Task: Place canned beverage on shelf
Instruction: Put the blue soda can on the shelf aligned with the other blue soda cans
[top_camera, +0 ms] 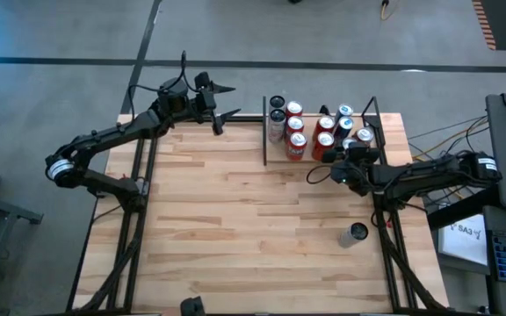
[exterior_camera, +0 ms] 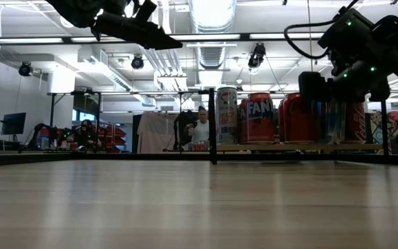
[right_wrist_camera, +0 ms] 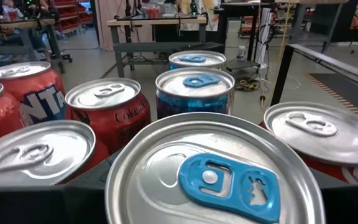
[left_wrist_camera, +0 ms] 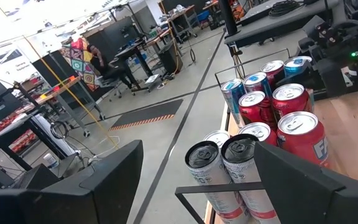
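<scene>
canned beverage with the blue tab fills the right wrist view, sitting right under the right gripper at the near right end of the shelf. the jaws look set around its sides, pinching it, but whether it's already standing on the board or just above it i can't tell. around it are packed red cans and two more blue-top cans, so it's going into a tight slot.

my read: this is the placing step, pretty much at the end. next move would be to let go cleanly and lift straight up, since any sideways drift would knock the neighbours.

right arm reaches in from the table's right edge, stretched low over the wood, wrist held nearly level over the shelf. left gripper hangs off the far left corner of the table, left of the shelf, fingers spread and holding nothing, arm just waiting up high. one more can lies well apart on the tabletop near the right edge, probably next in line.
</scene>
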Robot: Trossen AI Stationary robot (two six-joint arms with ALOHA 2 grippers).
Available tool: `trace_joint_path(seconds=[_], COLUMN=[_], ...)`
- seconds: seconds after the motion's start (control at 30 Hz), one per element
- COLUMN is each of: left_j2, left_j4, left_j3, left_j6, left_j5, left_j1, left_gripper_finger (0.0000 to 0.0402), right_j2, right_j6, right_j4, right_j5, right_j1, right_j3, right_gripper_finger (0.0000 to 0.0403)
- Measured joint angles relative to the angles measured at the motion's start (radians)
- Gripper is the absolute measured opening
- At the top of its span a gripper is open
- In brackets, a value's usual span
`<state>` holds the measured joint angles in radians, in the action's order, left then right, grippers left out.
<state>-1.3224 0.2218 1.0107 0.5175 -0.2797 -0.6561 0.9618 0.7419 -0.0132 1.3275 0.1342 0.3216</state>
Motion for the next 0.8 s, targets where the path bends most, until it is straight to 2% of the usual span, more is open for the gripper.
trace_joint_path(seconds=[0.8], left_j2=[0.000], left_j4=[0.000], left_j3=[0.000], left_j6=[0.000], left_j5=[0.000], left_j1=[0.000], left_gripper_finger=[0.0292], right_j2=[-0.011], right_j6=[-0.019], right_j4=[-0.003], right_j5=[0.008], right_j1=[0.017], right_j3=[0.001], right_gripper_finger=[0.0212])
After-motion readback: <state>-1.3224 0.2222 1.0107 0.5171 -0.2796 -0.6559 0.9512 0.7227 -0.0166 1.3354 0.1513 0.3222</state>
